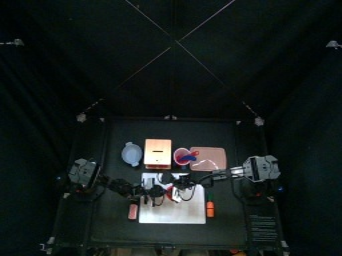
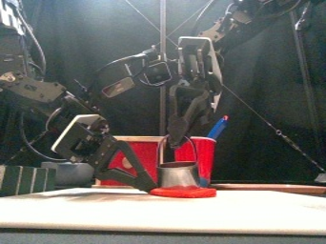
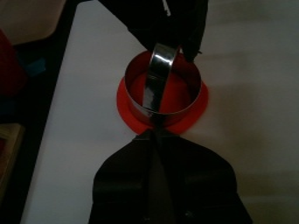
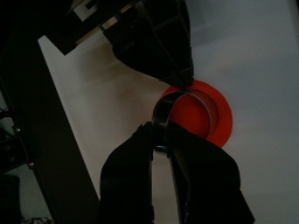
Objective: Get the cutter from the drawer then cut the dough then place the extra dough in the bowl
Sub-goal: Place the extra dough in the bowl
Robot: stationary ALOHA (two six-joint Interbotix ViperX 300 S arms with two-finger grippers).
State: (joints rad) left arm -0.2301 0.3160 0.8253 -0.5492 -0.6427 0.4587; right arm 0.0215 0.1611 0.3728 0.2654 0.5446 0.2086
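Shows round metal cutter (image 2: 178, 174) standing on flat red dough disc (image 2: 182, 192) on white cutting board (image 1: 194, 217), wire handle (image 3: 165, 66) clamped between jaws of right gripper (image 4: 162, 127) at twelve o'clock, left gripper (image 3: 156, 138) at nine o'clock with jaws together.

Round metal cutter (image 2: 178, 174) upright on flat red dough (image 2: 182, 192)

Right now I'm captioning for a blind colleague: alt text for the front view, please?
A round metal cutter stands on a red dough disc on the white board, held from above by the right gripper. The left gripper reaches in low from the left to the cutter's base.
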